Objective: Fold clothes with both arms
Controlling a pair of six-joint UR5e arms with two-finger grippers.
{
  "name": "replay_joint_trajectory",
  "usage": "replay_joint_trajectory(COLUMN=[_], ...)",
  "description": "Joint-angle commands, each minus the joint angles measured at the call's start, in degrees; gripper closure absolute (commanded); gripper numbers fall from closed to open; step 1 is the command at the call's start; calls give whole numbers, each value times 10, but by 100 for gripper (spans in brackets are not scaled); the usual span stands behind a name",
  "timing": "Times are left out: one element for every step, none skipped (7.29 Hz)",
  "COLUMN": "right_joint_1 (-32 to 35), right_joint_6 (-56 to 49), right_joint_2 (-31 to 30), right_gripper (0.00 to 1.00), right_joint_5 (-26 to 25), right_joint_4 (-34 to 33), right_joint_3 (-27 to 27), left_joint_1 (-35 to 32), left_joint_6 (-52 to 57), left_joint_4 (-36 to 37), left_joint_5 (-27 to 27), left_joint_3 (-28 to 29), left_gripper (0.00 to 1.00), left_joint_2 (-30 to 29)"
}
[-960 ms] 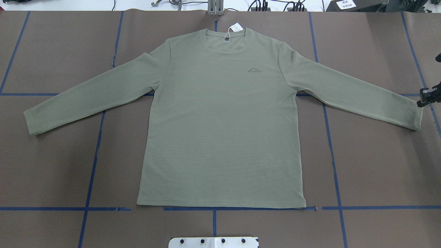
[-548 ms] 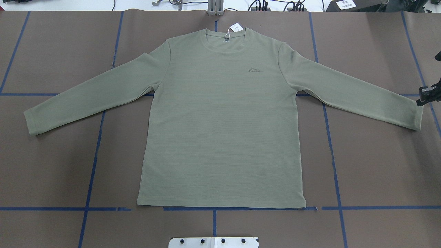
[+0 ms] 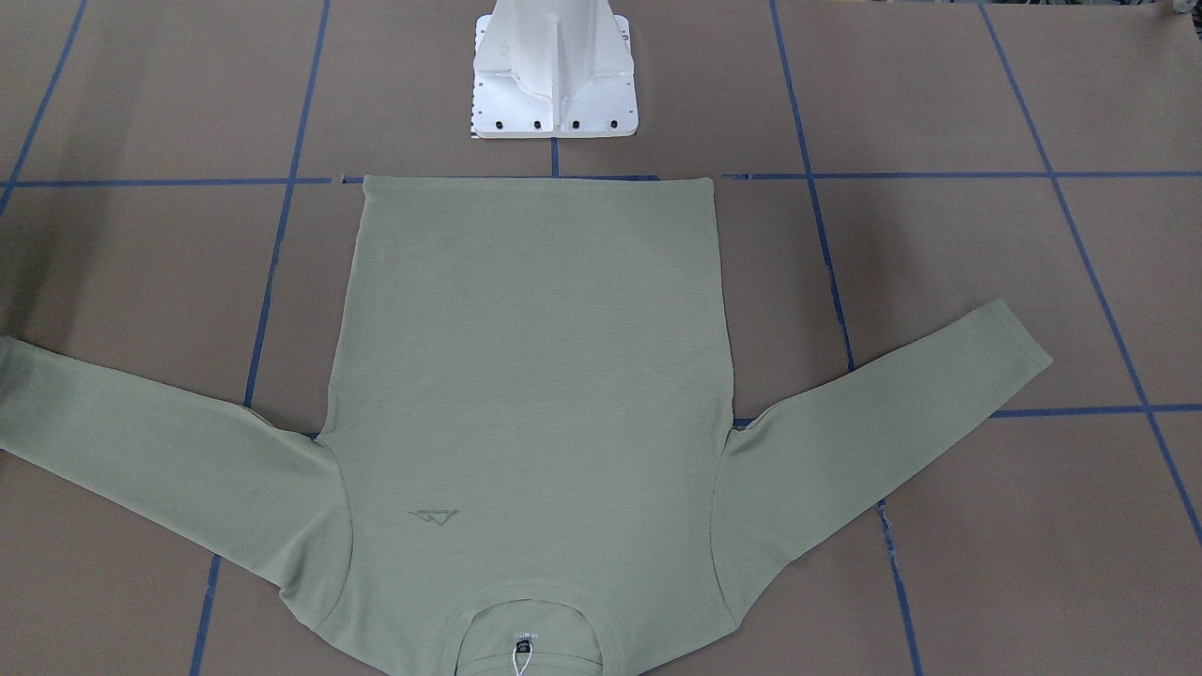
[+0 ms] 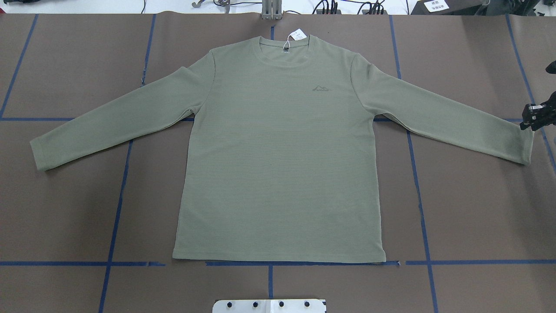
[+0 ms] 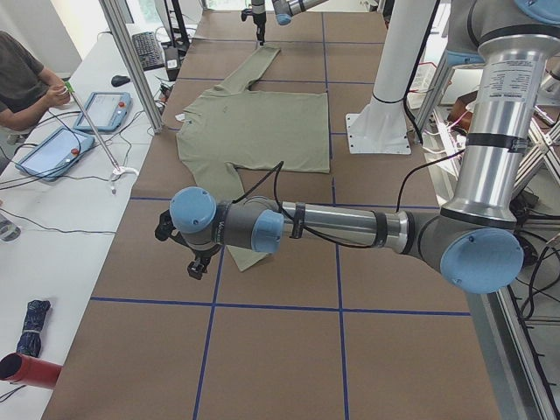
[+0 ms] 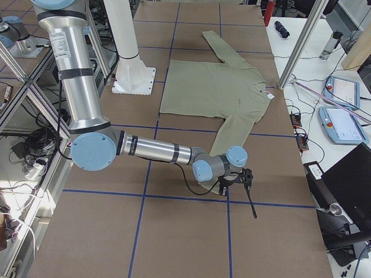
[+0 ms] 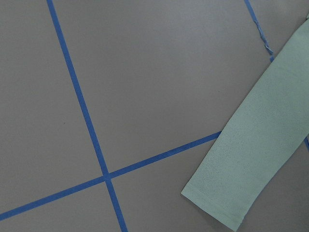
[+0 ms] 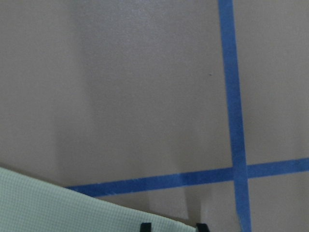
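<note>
Where the front camera looks down, the shirt (image 3: 526, 357) lies flat on the brown surface (image 3: 939, 94), sleeves spread. Overhead, the right tool (image 4: 533, 116) hangs just beside the cuff at that view's right. From the left end, the left tool (image 5: 196, 262) hovers near the other cuff; whether clenched, I cannot tell. Right wrist: fingertips (image 8: 145, 226) apart, released, sleeve edge showing between them.

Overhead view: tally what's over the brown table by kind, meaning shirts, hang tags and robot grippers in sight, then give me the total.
Sage-green shirt: 1
White hang tag: 1
Right gripper, at the view's right edge: 1
Total: 3
</note>
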Motion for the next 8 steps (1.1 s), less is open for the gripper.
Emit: replay_joint_trajectory(right_joint_1=[-1, -1, 0, 0, -1, -1, -1, -1], right_joint_6=[1, 1, 1, 1, 1, 2, 2, 4], right_joint_2=[-1, -3, -3, -4, -4, -3, -3, -4], right_gripper=[56, 55, 48, 48, 48, 53, 60, 68], right_joint_5=[0, 0, 0, 1, 1, 2, 2, 3], right_joint_4=[0, 0, 1, 1, 1, 0, 0, -1], right_joint_3=[-7, -7, -10, -11, -13, -12, -13, -14], left_joint_1=[0, 0, 0, 0, 0, 0, 0, 0], left_joint_6=[-1, -1, 0, -1, -1, -1, 0, 0], left_joint_4=[1, 1, 1, 1, 1, 1, 1, 1], left_joint_5=[0, 0, 0, 0, 0, 0, -1, -1], left_joint_3=[-3, -3, -3, -4, -5, -5, -5, -6], left_gripper=[0, 0, 0, 0, 0, 0, 0, 0], left_joint_2=[0, -1, -1, -1, -1, -1, -1, -1])
